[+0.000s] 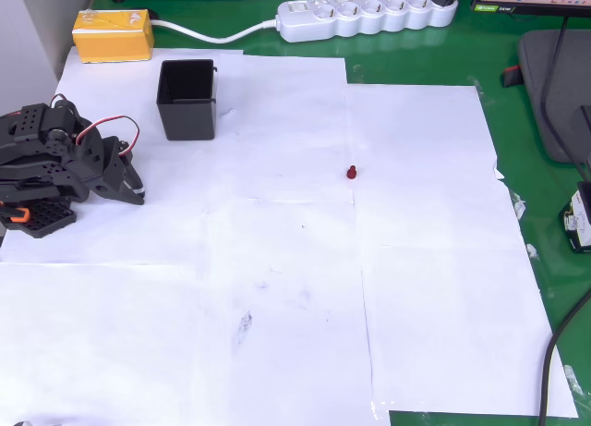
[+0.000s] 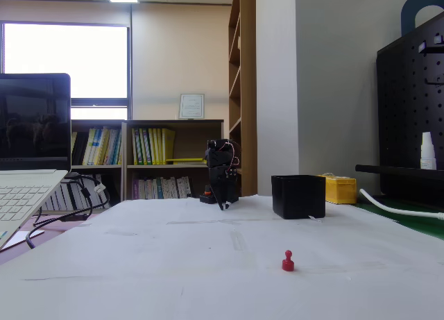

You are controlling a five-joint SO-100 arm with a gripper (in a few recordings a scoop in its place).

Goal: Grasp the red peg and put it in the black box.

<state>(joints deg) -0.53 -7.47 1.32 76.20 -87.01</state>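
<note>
Yellow box [image 1: 113, 35], white power strip [image 1: 365, 16] on paper-covered green table [image 1: 416, 61], laptop beside it.

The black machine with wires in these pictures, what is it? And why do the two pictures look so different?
The black machine is a small robot arm. It is folded up low at the side of the table, and at its tip is a gripper, two fingers for pinching things. It holds nothing; whether the fingers are open is too hard to tell.

One picture comes from a camera looking straight down from above. The other comes from a camera standing low at the table's edge, so you also see a room with bookshelves behind.

The table is covered with white paper sheets. On them stands a tiny red peg, all alone in the middle. Nearer the arm sits a black box, open on top. Beyond it lies a yellow box, and a white power strip.
</note>
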